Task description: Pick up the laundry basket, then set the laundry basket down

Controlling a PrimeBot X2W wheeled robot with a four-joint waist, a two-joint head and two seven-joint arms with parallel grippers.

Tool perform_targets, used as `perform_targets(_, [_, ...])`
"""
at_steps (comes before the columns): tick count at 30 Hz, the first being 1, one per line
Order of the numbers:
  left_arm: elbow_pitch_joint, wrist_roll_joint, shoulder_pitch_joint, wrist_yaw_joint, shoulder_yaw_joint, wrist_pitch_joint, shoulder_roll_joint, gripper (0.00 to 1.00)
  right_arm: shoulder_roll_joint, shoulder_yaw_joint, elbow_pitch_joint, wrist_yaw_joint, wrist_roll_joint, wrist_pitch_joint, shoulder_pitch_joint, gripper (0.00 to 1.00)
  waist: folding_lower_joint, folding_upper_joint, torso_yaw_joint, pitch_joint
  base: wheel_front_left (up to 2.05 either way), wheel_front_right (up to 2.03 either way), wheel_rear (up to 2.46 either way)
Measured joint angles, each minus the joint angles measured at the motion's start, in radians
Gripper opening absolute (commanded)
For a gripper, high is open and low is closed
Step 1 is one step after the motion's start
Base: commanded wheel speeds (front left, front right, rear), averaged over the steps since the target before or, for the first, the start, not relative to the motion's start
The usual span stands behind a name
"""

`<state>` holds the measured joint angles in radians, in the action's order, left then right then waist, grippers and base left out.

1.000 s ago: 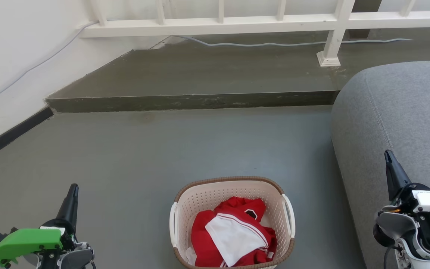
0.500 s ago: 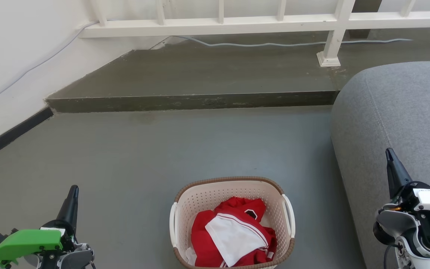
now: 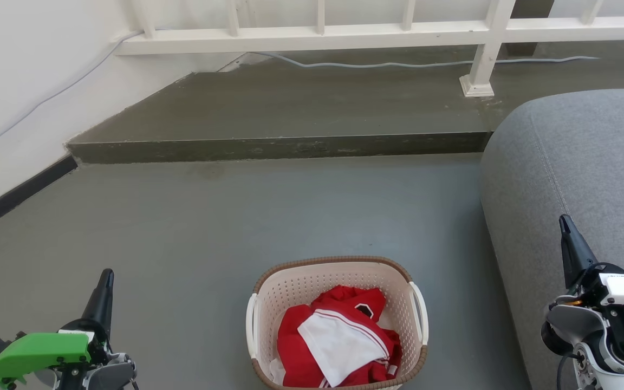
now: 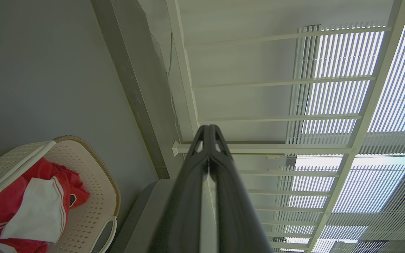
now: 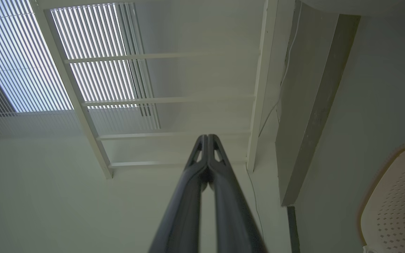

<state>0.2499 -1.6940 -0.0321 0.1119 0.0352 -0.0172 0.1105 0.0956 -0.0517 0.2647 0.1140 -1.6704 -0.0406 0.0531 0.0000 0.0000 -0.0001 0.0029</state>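
The laundry basket (image 3: 290,281) stands on the grey floor at the bottom centre, cream and perforated with a brown rim and white side handles, holding red and white clothes (image 3: 339,338). My left gripper (image 3: 106,276) is shut and empty, well to the basket's left, fingers pointing away from me. My right gripper (image 3: 564,223) is shut and empty, to the basket's right, in front of the grey sofa. In the left wrist view the shut gripper (image 4: 208,131) has the basket (image 4: 97,196) at lower left. The right wrist view has the shut gripper (image 5: 207,138) and the basket's edge (image 5: 392,196) at lower right.
A grey sofa (image 3: 588,173) fills the right side. A raised concrete step (image 3: 279,146) crosses ahead, with a white railing (image 3: 344,32) and a cable (image 3: 377,64) behind it. A white wall with dark skirting (image 3: 14,195) runs along the left.
The left gripper has stayed still in the head view. The right gripper has barely shifted. The basket has not moved.
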Motion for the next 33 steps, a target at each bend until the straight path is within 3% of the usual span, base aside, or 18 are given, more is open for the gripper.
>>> perform_targets(33, [0.012, 0.0, -0.013, 0.004, -0.002, -0.001, 0.0, 0.0, -0.001, -0.002, 0.006, 0.0, 0.0, -0.006, 0.001, 0.0, 0.0, 0.0, 0.0, 0.0, 0.0, 0.0, 0.0])
